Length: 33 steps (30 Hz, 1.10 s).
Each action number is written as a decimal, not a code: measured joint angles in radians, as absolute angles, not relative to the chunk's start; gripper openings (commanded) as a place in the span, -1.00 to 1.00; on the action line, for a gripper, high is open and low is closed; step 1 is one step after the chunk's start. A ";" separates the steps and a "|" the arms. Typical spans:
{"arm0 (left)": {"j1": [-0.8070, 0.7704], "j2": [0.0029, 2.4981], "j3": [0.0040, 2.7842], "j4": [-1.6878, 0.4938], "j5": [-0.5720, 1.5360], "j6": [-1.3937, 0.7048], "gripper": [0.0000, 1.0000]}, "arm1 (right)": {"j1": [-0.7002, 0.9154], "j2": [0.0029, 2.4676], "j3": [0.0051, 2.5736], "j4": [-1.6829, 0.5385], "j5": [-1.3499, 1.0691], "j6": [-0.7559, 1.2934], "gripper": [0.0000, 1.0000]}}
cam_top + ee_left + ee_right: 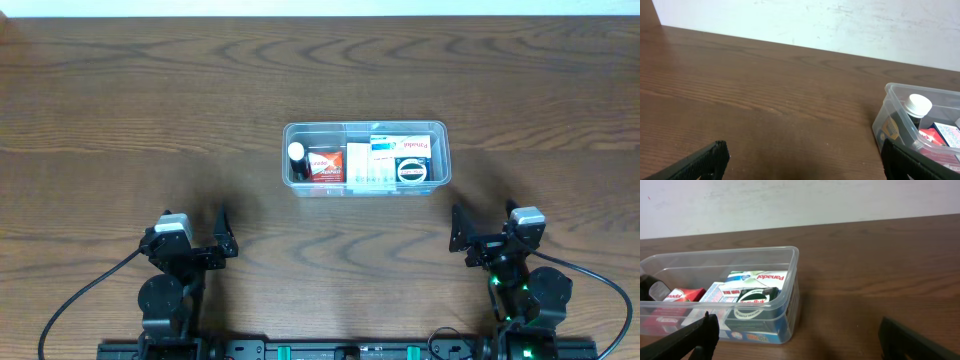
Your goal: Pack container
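1. Checking in from the remote desk: the clear, colourless plastic rectangular container with rounded corners (330, 191) sits on the dark brown wood-grain surface (120, 100), about mid-width and a little toward the far side from the arms
2. It lies with its long side running left to right, upright, open at the top
3. Inside, from my left to right: a small dark bottle with a white cap (297, 158) at the left end, then a red packet (325, 165), then some white packets standing side by side (365, 165)
4. The right end holds a blue-and-white cardboard box (410, 148) with "Panadol" printed on it, and a rectangular dark green box (412, 171) just beside it on the near side
5. The left fingers (227, 235) are spread wide apart with nothing between them, parked near the front edge, well apart from the container, which shows at the right edge of the left wrist view
6. The right fingers (459, 235) are likewise released and wide, gripping nothing, near the front edge; the container's right end is ahead and to the left in the right wrist view
7. Neither arm touches the container, and a pale wall (800, 200) runs behind the surface
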State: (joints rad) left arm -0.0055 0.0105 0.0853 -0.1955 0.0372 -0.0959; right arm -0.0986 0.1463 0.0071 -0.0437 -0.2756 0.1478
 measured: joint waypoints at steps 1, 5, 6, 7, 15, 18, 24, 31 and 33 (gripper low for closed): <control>-0.006 0.010 0.085 -0.196 0.037 -0.096 0.96 | -0.099 0.146 0.007 -0.044 -0.276 0.148 0.98; -0.006 0.010 0.085 -0.196 0.037 -0.096 0.96 | -0.099 0.146 0.007 -0.044 -0.276 0.148 0.99; -0.006 0.010 0.085 -0.196 0.037 -0.096 0.96 | -0.099 0.146 0.007 -0.044 -0.276 0.148 0.99; -0.006 0.010 0.085 -0.196 0.037 -0.096 0.96 | -0.099 0.146 0.007 -0.044 -0.276 0.148 0.99; -0.006 0.010 0.086 -0.196 0.037 -0.096 0.96 | -0.099 0.146 0.007 -0.044 -0.276 0.148 0.99; -0.006 0.010 0.086 -0.196 0.037 -0.096 0.96 | -0.099 0.146 0.007 -0.044 -0.276 0.148 0.99; -0.006 0.010 0.086 -0.196 0.037 -0.096 0.96 | -0.099 0.146 0.007 -0.044 -0.276 0.148 0.99; -0.014 0.010 0.086 -0.196 0.037 -0.096 0.96 | -0.099 0.146 0.007 -0.044 -0.276 0.148 0.98; -0.025 0.010 0.086 -0.196 0.037 -0.096 0.96 | -0.099 0.146 0.007 -0.044 -0.276 0.148 0.99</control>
